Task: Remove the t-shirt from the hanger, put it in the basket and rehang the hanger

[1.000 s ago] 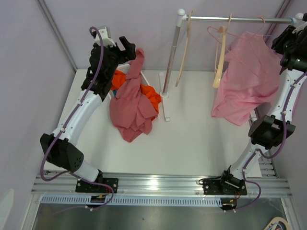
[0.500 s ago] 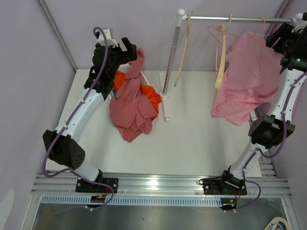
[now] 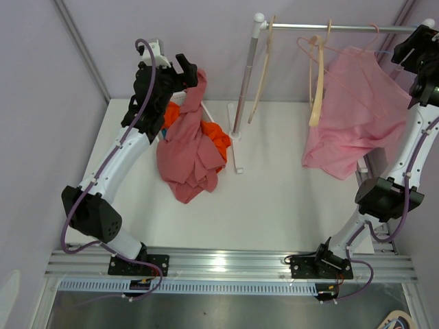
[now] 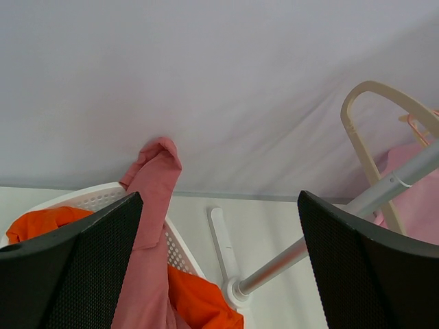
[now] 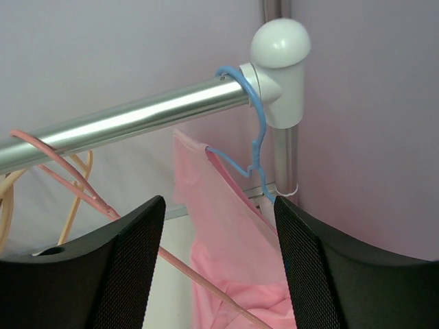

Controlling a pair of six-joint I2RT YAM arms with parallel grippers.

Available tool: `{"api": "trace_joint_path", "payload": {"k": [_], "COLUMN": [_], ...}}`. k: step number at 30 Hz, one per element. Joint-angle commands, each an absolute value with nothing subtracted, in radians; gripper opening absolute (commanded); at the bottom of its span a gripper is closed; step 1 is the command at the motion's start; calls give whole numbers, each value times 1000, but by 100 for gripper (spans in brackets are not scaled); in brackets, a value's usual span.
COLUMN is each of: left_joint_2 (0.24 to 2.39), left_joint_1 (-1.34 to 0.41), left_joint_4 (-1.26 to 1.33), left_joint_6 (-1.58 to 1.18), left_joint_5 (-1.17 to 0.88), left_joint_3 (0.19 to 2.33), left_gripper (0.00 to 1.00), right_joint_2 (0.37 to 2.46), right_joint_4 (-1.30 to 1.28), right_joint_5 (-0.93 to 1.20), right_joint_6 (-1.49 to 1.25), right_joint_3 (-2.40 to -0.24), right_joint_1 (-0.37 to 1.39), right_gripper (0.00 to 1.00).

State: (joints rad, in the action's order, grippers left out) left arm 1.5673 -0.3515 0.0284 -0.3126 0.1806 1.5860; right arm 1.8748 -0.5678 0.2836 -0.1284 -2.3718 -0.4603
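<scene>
A pink t-shirt (image 3: 353, 113) hangs on a blue hanger (image 5: 256, 147) at the right end of the metal rail (image 3: 343, 28). The hanger's hook sits next to the rail's end cap. In the right wrist view the t-shirt (image 5: 236, 274) hangs just below the rail (image 5: 137, 123). My right gripper (image 3: 411, 51) is up by the rail end, open and empty (image 5: 219, 205), with its fingers either side of the shirt's collar and apart from it. My left gripper (image 3: 184, 68) is open and empty (image 4: 219, 199) at the back left, beside a dusty red shirt (image 3: 188, 144).
The red shirt (image 4: 154, 205) drapes over a white basket (image 4: 96, 199) that holds an orange garment (image 3: 218, 137). Bare cream hangers (image 3: 315, 82) and a pink wire hanger (image 3: 309, 44) hang on the rail. The stand's post (image 3: 245, 82) rises from a white base (image 3: 236, 147).
My right gripper has risen and moved right, up to the rail's end. My left arm has shifted slightly. The red shirt has not moved.
</scene>
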Motion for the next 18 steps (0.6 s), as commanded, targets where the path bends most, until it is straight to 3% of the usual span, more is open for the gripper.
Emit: {"api": "trace_joint_path", "payload": {"k": [1,18], "left_joint_2": [1529,1578], "left_joint_1": [-364,-364], "left_joint_4": [72,95], "left_joint_6": [-293,-259], "left_joint_5": [187,169], "left_joint_3": [1611,1675], "left_gripper": [99,99], "right_joint_2": [1836,1971], "right_joint_4": [-569,-495], "right_joint_5": [253,316], "right_joint_6": [-106,-123], "right_joint_3": [-2402,-2437], "right_joint_1": [-469,-495], "right_gripper": [68,68]}}
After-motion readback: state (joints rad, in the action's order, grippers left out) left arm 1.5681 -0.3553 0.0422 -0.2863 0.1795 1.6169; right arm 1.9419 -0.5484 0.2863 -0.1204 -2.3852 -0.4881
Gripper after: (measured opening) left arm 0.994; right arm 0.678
